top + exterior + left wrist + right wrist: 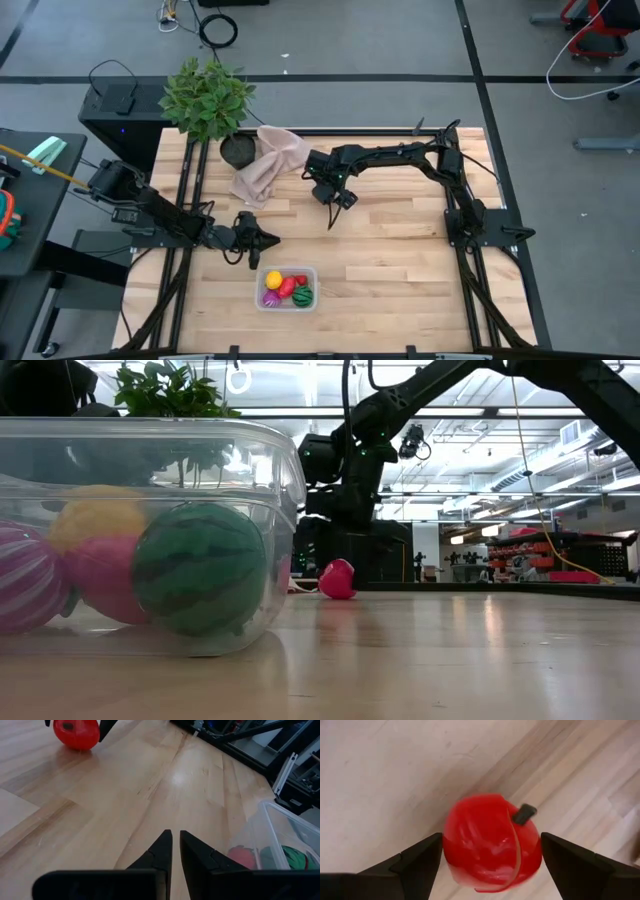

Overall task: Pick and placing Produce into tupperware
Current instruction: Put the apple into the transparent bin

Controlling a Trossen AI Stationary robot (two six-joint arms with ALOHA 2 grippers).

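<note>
Most of the task looks done. The small clear plastic rectangular tub (287, 288) on the pale wooden counter (400, 250) already holds a yellow toy fruit (273, 280), a purple striped one (270, 298), a red one (288, 287) and a green striped ball (303, 296).

One piece is left: a glossy red toy apple with a dark stem (492, 842), resting on the counter directly below the right hand (490, 857). That hand's fingers stand wide apart, one either side of the apple, not yet gripping it.

The left hand (175, 852), fingers nearly together and empty, waits just beside the tub.

Judged remaining: closing on the apple, carrying it over, releasing it.
</note>
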